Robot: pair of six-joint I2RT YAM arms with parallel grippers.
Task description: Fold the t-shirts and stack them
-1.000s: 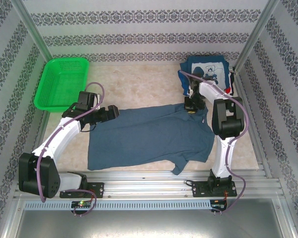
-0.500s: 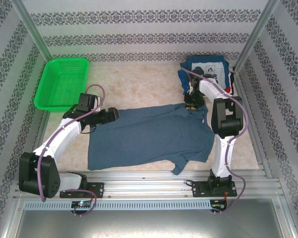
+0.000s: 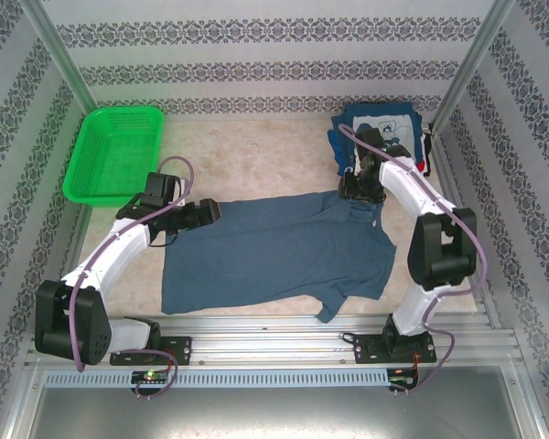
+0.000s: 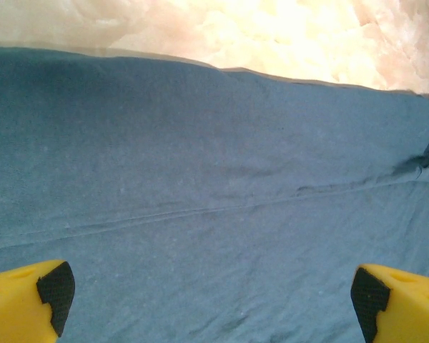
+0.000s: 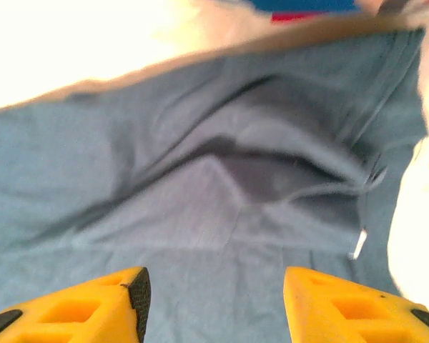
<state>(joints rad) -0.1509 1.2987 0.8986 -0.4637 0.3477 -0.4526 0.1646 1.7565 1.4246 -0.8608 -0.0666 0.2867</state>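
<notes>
- The slate-blue t-shirt (image 3: 274, 247) lies spread out on the desk (image 3: 256, 160), just beyond the arm bases. One sleeve points toward the near edge, and the collar end lies to the right. It is flat, with its far side already folded over in a strip.
- The left end effector (image 3: 206, 212) hangs over the shirt's far left edge with its jaws spread wide and nothing between them. Its wrist view shows smooth cloth below.
- The right end effector (image 3: 357, 187) is over the shirt's far right corner, by the collar. A second ago its jaws were shut at this spot. Now they stand partly apart and empty, with the cloth lying rumpled beneath, and the arm's elbow has swung out to the right.
- That release suggests the first fold is done. With neither end effector holding the shirt, tidying it or making another fold looks like the next step.
- The navy printed t-shirts (image 3: 384, 128) are piled in the far right corner, just past the right end effector, a likely place for the stack.
- A green basket (image 3: 114, 151) sits at the far left, close to the shirt's far left corner.
</notes>
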